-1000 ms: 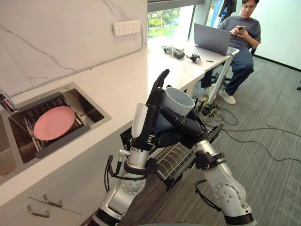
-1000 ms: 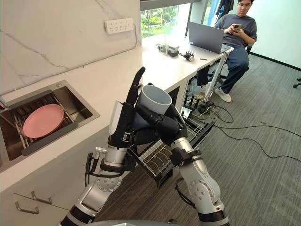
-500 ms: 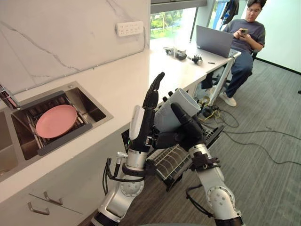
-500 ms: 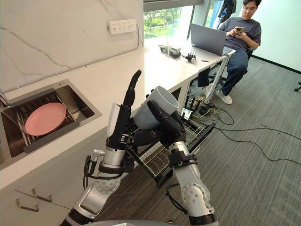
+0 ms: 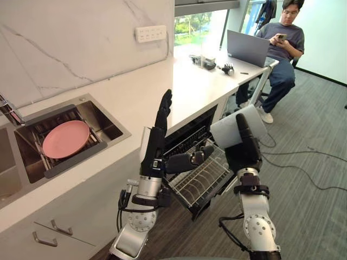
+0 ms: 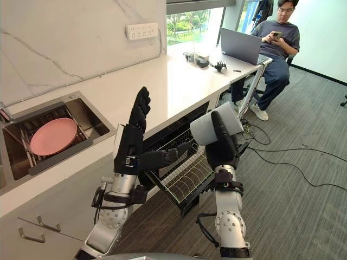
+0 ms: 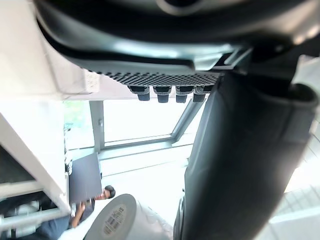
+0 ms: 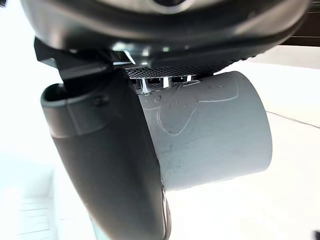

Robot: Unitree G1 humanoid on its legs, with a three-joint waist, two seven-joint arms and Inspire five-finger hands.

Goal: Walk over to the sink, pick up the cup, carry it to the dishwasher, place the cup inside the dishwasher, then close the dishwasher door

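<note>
Grey cylindrical cup (image 5: pixel 233 129) gripped in my right hand (image 5: pixel 247 155), lying sideways, base toward my left hand (image 5: pixel 156 146), which is spread flat and empty. Pulled-out wire dishwasher rack (image 5: pixel 198 181) sits below, leftward of the cup.

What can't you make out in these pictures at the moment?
Inside of the cup: both eye views, its own wall faces the camera.
Far side of the right hand where it grips: eye views, hidden behind the cup.
Inside of the dishwasher: eye views, dark under the counter.
Tap: left eye view, cut off by the left edge.
</note>
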